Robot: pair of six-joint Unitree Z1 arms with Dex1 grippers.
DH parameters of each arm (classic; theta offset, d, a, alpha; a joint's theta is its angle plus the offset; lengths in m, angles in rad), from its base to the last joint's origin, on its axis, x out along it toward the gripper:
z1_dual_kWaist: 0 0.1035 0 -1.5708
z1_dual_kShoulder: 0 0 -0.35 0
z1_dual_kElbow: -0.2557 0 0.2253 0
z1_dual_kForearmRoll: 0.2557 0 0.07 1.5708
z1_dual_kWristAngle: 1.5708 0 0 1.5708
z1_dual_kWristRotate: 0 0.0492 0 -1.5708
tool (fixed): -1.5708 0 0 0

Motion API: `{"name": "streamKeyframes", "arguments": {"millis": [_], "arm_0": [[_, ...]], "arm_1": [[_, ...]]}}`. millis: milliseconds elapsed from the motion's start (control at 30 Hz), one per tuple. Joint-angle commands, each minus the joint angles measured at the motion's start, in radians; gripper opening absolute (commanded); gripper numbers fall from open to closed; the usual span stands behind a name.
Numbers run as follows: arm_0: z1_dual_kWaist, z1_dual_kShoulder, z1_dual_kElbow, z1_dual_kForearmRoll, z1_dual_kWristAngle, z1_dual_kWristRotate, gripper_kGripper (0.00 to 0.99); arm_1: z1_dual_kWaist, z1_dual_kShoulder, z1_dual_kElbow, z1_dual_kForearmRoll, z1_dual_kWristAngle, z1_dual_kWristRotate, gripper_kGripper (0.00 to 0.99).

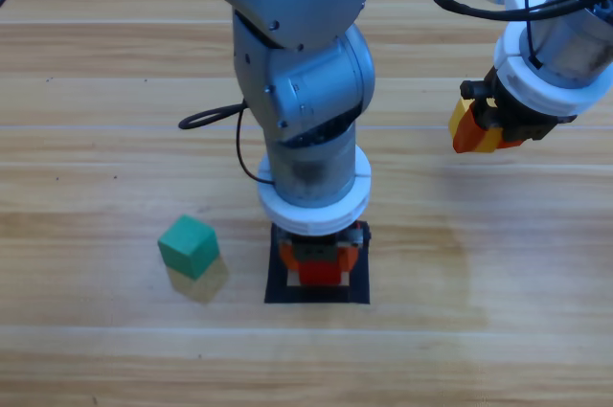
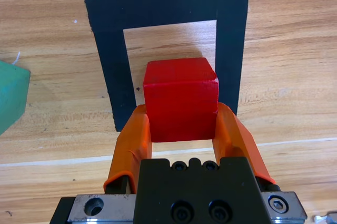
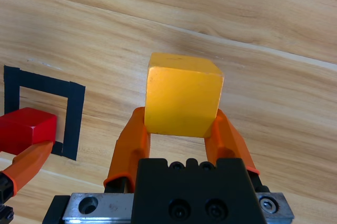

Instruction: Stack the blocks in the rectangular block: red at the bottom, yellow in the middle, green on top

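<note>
Left pincer pinches the red cube over the black tape outline; the cube sits low in the frame's opening, toward its near edge. My right pincer pinches the yellow cube, held off to the right, well apart. Green cube rests on the bench just left of the outline. Judgement: red goes straight down; yellow must then travel left onto it.

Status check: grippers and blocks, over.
Left gripper shut on red cube over tape square. Right gripper holds yellow cube aloft. Green cube left of square, clear.
</note>
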Motion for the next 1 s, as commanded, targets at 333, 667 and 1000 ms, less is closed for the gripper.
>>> {"name": "streamKeyframes", "arguments": {"millis": [333,667,1000], "arm_0": [[0.018,0.023,0.030,-0.013,0.021,-0.004,0.058],[0.020,0.033,0.042,-0.021,0.023,-0.004,0.164],[0.018,0.043,0.015,-0.023,0.024,-0.008,0.400]], "arm_1": [[-0.023,0.041,0.014,-0.020,-0.014,0.011,0.175],[-0.023,0.041,0.015,-0.020,-0.014,0.011,0.175],[-0.023,0.041,0.015,-0.020,-0.014,0.011,0.175]]}}
